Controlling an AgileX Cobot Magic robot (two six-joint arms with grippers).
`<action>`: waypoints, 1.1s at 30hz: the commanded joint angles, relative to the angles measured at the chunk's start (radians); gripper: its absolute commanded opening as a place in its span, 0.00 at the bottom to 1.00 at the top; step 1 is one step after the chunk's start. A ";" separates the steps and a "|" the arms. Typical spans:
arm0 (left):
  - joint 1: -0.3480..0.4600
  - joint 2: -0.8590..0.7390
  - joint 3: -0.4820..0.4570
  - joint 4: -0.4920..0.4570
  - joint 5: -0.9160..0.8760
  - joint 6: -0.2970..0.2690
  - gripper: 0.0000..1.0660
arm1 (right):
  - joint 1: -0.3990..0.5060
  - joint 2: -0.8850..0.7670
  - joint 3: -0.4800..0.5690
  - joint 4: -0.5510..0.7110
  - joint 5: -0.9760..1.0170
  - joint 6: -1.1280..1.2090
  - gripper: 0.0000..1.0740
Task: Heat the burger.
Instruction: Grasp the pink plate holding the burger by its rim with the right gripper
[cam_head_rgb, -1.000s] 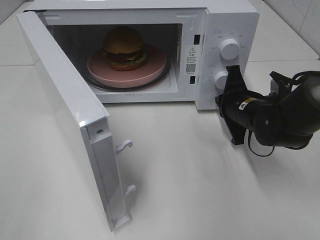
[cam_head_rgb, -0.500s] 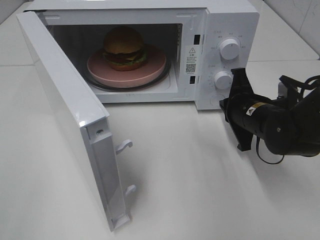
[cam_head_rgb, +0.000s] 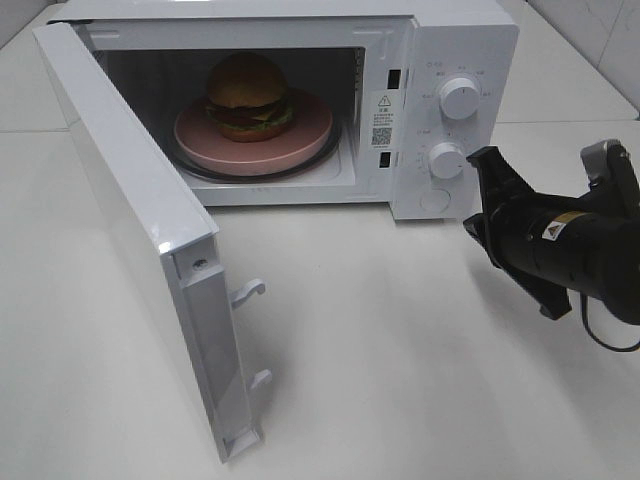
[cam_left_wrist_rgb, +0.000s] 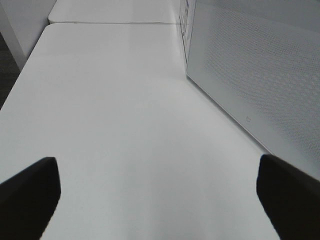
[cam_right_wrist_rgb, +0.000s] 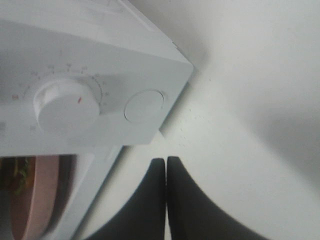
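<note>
looking down on a white tabletop (cam_head_rgb: 400, 350) with a white microwave oven (cam_head_rgb: 470, 40) at the back, door (cam_head_rgb: 130, 210) swung fully open toward the left and front. off the oven's right side, the right gripper (cam_right_wrist_rgb: 166, 165): black fingers pressed flat together, nothing between them, hanging just off the lower front corner of the control panel, close to it but touching neither knob nor button. left gripper (cam_left_wrist_rgb: 159, 200), seen only from its own wrist: fingers (cam_left_wrist_rgb: 27, 195) spread wide apart, empty, above bare tabletop, near a dotted white panel of the microwave. inside the open cavity, a round pink plate (cam_head_rgb: 310, 135) lying on the glass turntable (cam_head_rgb: 270, 176). centred on that plate, the burger (cam_head_rgb: 248, 95), upright, domed bun on top, greens and dark filling showing at the side. on the control panel, upper knob (cam_head_rgb: 459, 97) above lower knob (cam_head_rgb: 446, 160), then a round button (cam_head_rgb: 434, 200) lowest. on the door's free edge, two small white latch hooks (cam_head_rgb: 248, 292).
</note>
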 joint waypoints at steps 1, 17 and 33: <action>0.003 -0.004 -0.001 0.001 -0.001 -0.005 0.95 | 0.001 -0.131 0.003 -0.011 0.183 -0.322 0.00; 0.003 -0.004 -0.001 0.001 -0.001 -0.005 0.95 | 0.001 -0.345 -0.040 -0.011 0.835 -1.151 0.28; 0.003 -0.004 -0.001 0.001 -0.001 -0.005 0.95 | 0.036 -0.340 -0.293 -0.082 1.226 -1.770 0.93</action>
